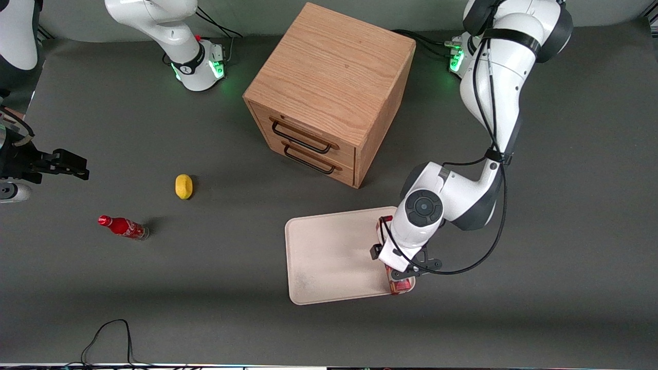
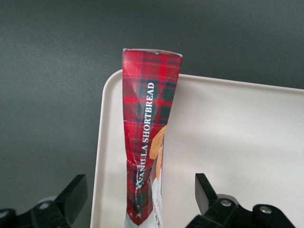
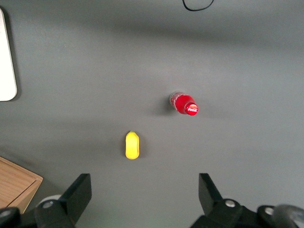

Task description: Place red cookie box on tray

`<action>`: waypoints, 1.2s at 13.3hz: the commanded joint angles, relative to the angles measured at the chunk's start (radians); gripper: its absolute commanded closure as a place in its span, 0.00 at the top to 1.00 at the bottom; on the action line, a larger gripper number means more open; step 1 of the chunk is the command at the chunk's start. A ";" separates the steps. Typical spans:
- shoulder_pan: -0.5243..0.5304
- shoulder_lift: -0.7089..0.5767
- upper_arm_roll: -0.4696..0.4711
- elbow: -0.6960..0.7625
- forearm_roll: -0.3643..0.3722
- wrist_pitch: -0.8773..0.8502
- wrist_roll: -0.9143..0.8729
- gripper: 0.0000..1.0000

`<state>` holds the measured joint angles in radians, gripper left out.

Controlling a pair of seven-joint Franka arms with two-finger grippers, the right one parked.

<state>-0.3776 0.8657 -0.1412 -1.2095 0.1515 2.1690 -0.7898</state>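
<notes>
The red cookie box (image 2: 147, 123), a slim tartan carton with a white end, lies on the cream tray (image 2: 228, 142) along the tray's rim toward the working arm's end. In the front view only its two ends show, one being the near end (image 1: 400, 285) at the tray's (image 1: 329, 252) near corner; the arm's wrist hides the rest. The left gripper (image 2: 140, 199) hangs directly above the box and is open. Its black fingers (image 2: 72, 197) stand well apart on either side of the carton with clear gaps, touching nothing.
A wooden two-drawer cabinet (image 1: 329, 92) stands farther from the front camera than the tray. Toward the parked arm's end of the table lie a yellow object (image 1: 183, 186) and a small red soda bottle (image 1: 122, 226). A black cable (image 1: 108, 334) loops at the near table edge.
</notes>
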 commanded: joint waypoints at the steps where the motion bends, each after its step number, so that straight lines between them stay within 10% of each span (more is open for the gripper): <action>1: 0.000 -0.062 0.008 -0.033 0.023 -0.079 -0.014 1.00; 16: 0.252 -0.776 0.098 -0.499 -0.124 -0.475 0.604 1.00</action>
<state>-0.1108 0.2225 -0.1004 -1.5832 0.0468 1.7032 -0.2484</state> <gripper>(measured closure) 0.000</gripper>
